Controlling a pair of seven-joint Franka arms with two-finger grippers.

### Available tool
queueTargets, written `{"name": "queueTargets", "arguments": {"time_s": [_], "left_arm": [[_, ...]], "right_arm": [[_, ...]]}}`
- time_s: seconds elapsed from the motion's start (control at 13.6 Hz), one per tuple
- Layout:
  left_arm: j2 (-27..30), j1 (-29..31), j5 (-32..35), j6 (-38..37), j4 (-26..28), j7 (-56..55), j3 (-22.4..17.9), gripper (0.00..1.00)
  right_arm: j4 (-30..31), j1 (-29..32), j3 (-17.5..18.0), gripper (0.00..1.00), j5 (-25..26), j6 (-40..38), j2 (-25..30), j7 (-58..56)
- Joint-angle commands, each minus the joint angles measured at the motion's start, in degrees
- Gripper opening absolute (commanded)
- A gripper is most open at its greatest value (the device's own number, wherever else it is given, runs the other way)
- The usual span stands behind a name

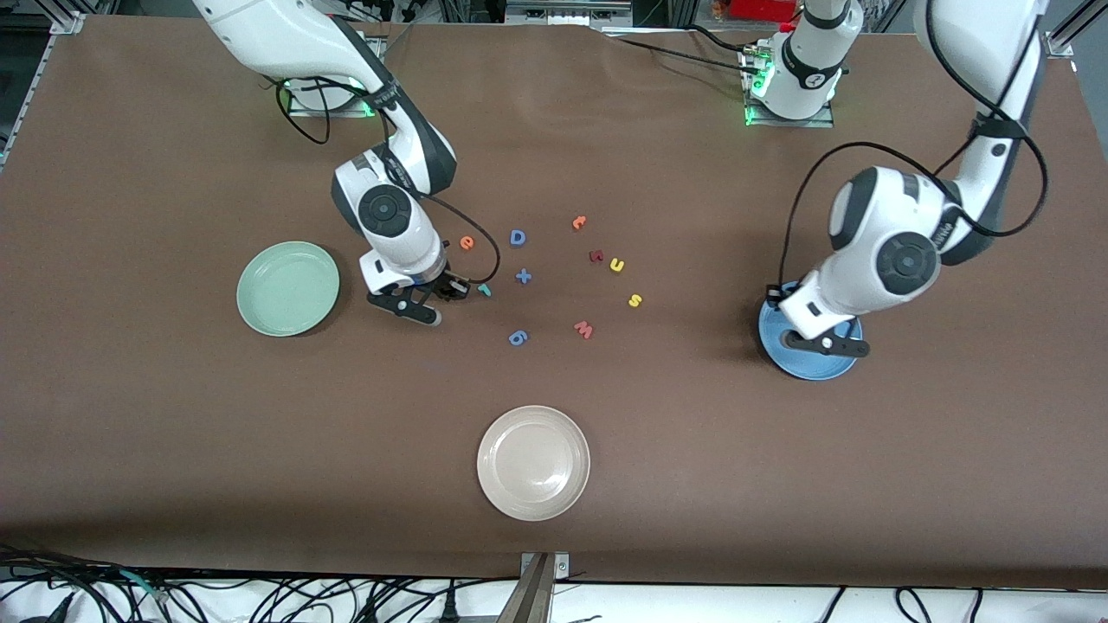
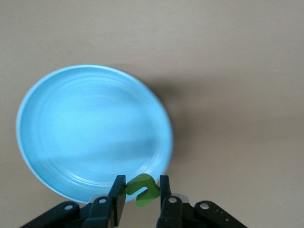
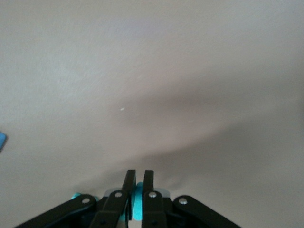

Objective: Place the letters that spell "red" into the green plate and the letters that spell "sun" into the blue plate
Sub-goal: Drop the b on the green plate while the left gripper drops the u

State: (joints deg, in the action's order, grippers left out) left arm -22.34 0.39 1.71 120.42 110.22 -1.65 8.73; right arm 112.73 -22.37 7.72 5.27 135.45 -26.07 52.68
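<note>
Beige-white plate (image 1: 533,463): nearest the front camera, bare, no part in the task.

Green plate (image 1: 288,287): toward the right arm's end of the table, nothing in it.

Right gripper (image 1: 443,292): low at the table just beside the green plate, between it and the letter cluster; clenched on a thin teal foam piece (image 3: 137,202) seen edge-on between its fingers in the right wrist view, probably the "d" of "red". Judgement: the green plate lies just beside this gripper, away from the letters, so a short carry would bring the piece over it.

Teal "r" (image 1: 485,290): on the table just beside the right gripper.

Orange "e" (image 1: 467,242): on the table, farther from the front camera than the "r".

Blue "D" (image 1: 518,237), blue plus sign (image 1: 523,277), blue "6" (image 1: 518,337), red "w" (image 1: 583,329), dark red letter (image 1: 596,256), orange letter (image 1: 579,222): distractors, mid-table.

Yellow "u" (image 1: 616,265), yellow "s" (image 1: 634,300): on the table, nearer the left arm.

Left gripper (image 2: 141,192): over the blue plate (image 2: 85,128), near its rim, grasping the green "n" (image 2: 142,189). Judgement: release should land it in the plate.
</note>
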Motion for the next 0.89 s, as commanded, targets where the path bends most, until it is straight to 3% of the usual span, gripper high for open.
{"name": "queueTargets", "arguments": {"time_s": [0.0, 0.07, 0.15, 0.22, 0.3, 0.52, 0.81], "left_arm": [[-5.86, 2.86, 2.40, -0.36, -5.27, 3.49, 0.68, 0.14], [-7.00, 3.13, 4.51, -0.36, -6.15, 3.49, 0.68, 0.16], [-7.80, 3.48, 6.09, -0.36, -6.77, 3.58, 0.68, 0.29], [-7.98, 3.92, 6.63, -0.36, -7.21, 3.67, 0.76, 0.85], [-7.81, 3.75, 6.55, -0.45, -7.30, 3.32, 0.77, 1.00], [-7.46, 3.13, 5.50, -0.45, -7.39, 0.00, 2.34, 1.00], [-7.80, 3.04, 4.26, -0.27, -7.39, -17.38, 12.25, 1.00]], "right_arm": [[-3.73, 0.75, -2.61, 0.00, 0.71, -12.00, 3.65, -5.19], [-4.09, 1.01, -4.45, 0.00, -0.60, -15.01, 5.05, -8.70], [-3.92, 1.02, -7.34, 0.00, -3.39, -17.04, 6.81, -13.17], [-3.66, 1.02, -10.42, 0.00, -6.29, -19.23, 7.96, -17.83], [-3.66, 0.93, -12.88, 0.00, -7.28, -22.39, 8.92, -21.10], [-3.31, 1.01, -20.36, 0.00, -7.38, -27.59, 9.11, -28.05], [4.05, 1.02, -25.99, 0.00, -7.38, -22.88, 8.41, -31.67]]}}
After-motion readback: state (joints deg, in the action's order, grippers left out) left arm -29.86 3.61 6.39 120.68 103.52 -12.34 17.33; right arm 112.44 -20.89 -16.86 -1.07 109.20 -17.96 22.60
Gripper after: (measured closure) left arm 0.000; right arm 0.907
